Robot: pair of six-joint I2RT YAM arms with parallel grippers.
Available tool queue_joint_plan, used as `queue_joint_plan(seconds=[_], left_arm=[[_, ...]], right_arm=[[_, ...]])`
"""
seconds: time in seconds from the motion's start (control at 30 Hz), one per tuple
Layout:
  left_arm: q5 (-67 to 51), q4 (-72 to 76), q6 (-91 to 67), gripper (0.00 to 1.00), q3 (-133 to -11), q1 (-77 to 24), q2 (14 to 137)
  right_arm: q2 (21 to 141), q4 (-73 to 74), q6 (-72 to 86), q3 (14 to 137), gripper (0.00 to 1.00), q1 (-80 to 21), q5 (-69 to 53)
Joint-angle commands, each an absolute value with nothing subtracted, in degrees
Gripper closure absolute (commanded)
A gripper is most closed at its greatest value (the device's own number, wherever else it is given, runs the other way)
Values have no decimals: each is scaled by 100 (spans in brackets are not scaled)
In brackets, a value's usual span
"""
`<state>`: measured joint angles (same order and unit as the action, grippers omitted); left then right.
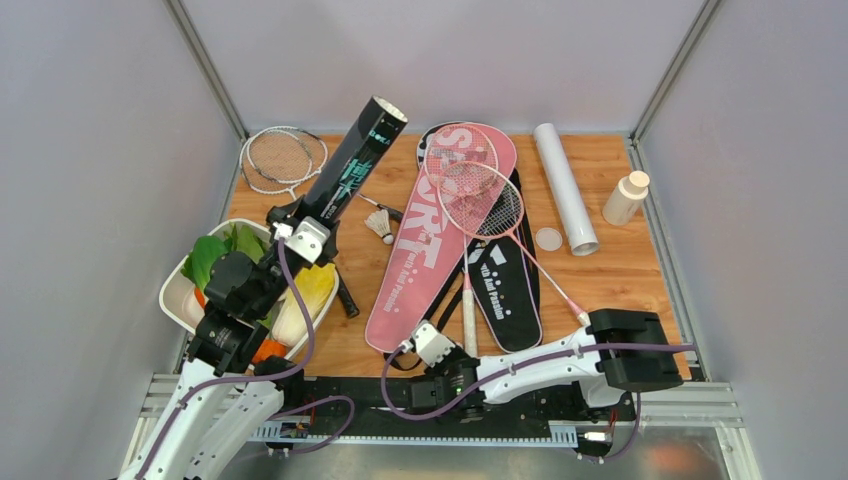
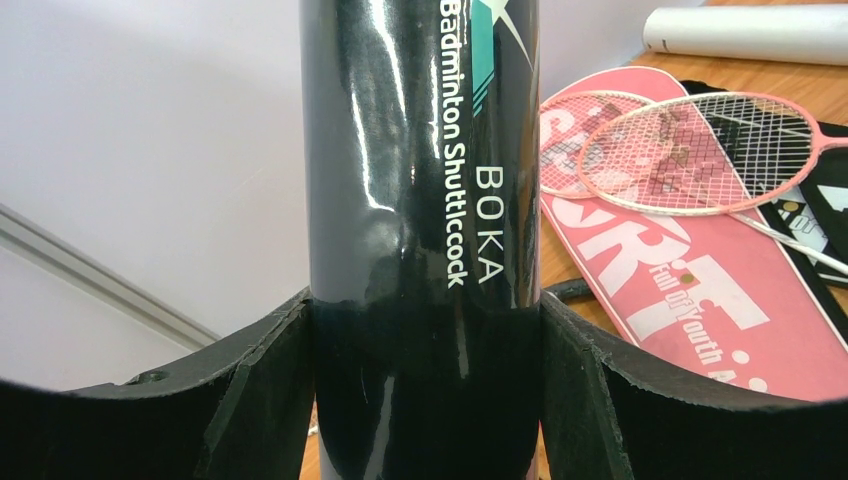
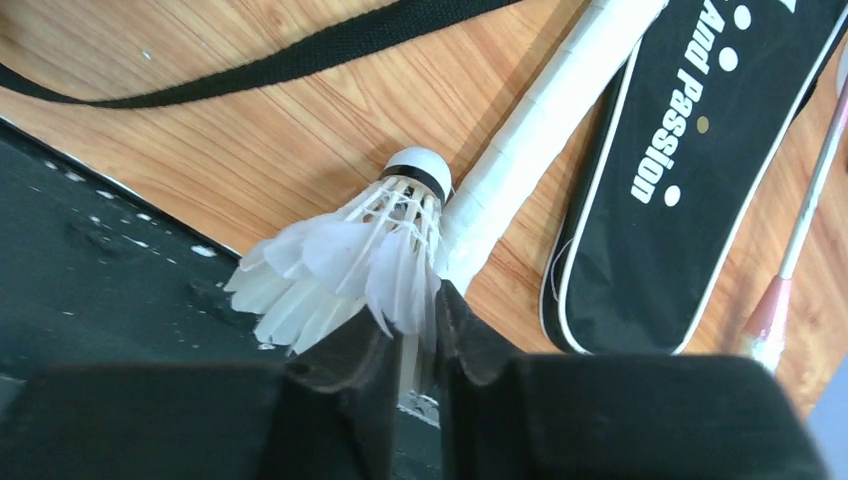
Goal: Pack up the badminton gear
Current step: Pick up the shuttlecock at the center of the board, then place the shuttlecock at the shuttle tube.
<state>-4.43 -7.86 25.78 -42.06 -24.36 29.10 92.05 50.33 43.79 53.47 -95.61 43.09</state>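
My left gripper (image 1: 300,225) is shut on a black shuttlecock tube (image 1: 352,165) and holds it tilted above the table's left side, open end up; up close the tube (image 2: 420,200) fills the gap between both pads (image 2: 260,380). At the near edge my right gripper (image 3: 412,330) has closed on the feathers of a white shuttlecock (image 3: 350,255), which lies beside a racket's white grip (image 3: 540,120). A second shuttlecock (image 1: 380,225) lies by the pink SPORT bag (image 1: 430,250). Two pink rackets (image 1: 470,185) rest across that bag and the black bag (image 1: 505,270). Silver rackets (image 1: 280,155) lie at the back left.
A white tube (image 1: 565,190) lies at the back right with its round lid (image 1: 549,238) beside it and a small white bottle (image 1: 626,197) further right. A white tray of vegetables (image 1: 180,290) sits under the left arm. A black strap (image 3: 300,45) crosses the wood near my right gripper.
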Motion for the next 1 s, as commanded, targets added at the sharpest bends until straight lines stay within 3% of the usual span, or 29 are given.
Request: queue_joint_plan(seconds=[0.0, 0.1, 0.27, 0.4, 0.7, 0.83, 0.97], left_arm=[[-485, -567, 2510, 85, -4446, -2451, 2833], [-516, -620, 2580, 85, -4428, -2452, 2822], [-1100, -706, 2794, 85, -4315, -2452, 2831], [-2325, -914, 3091, 84, -4298, -2451, 2841], [-3727, -1606, 3988, 83, -4292, -2452, 2769], [-4086, -2124, 4672, 83, -4332, -2452, 2727], [-4123, -2470, 4952, 83, -4377, -2447, 2605]], right_arm=[[9207, 5200, 4759, 5764, 87, -9611, 4568], [9131, 5526, 4939, 6024, 100, -9607, 4725], [8621, 5575, 4604, 6543, 100, -9404, 4962], [7806, 5006, 3788, 6632, 100, -8727, 4650], [5435, 3574, 2116, 6488, 100, -5665, 2545], [4978, 3535, 1596, 6885, 100, -4179, 1194], [4852, 3692, 1451, 7299, 100, -3398, -241]])
